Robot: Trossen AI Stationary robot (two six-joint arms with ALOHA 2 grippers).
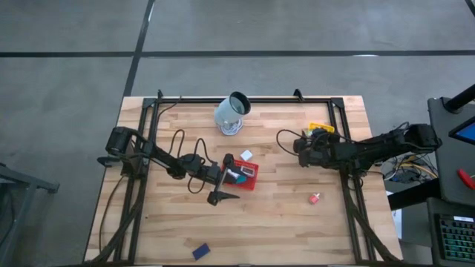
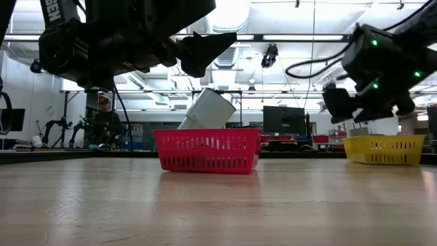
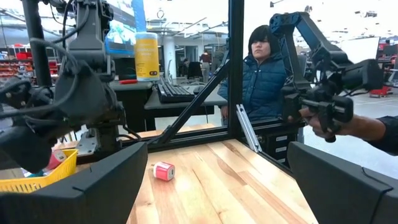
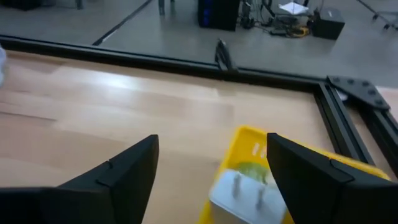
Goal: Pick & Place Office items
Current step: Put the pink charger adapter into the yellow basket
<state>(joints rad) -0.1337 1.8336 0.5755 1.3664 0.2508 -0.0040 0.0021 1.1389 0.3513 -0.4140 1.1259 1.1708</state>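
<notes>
Table (image 1: 297,230): pale wood top in a black frame; carries both arms, two trays, a cup and loose items.
Left arm: reaches in from its own edge; left gripper (image 1: 223,194) hangs just beside the red tray, fingers spread wide and empty, probably poised between picks.
Right arm: reaches in from the opposite edge; right gripper (image 4: 211,171) hovers directly above the yellow tray, fingers wide apart, holding nothing.
Cup (image 1: 232,113): large, pale grey-white, lying tipped beyond the red tray, well apart from either gripper.
Red tray (image 1: 252,182): mesh, just beside the left gripper; holds a few small office items, white and dark pieces showing.
Yellow tray (image 4: 249,143): mesh, under the right gripper; holds a white block (image 4: 244,188) with two prongs, directly below the open fingers, apparently just let go, and something green beneath it.
White item (image 1: 246,155): loose on the wood, touching or just beside the red tray's far edge.
Blue item (image 1: 201,251): loose, well apart from the left gripper, near the table's edge.
Pink-red item (image 1: 315,198): loose, well apart from the right gripper, not yet sorted.
</notes>
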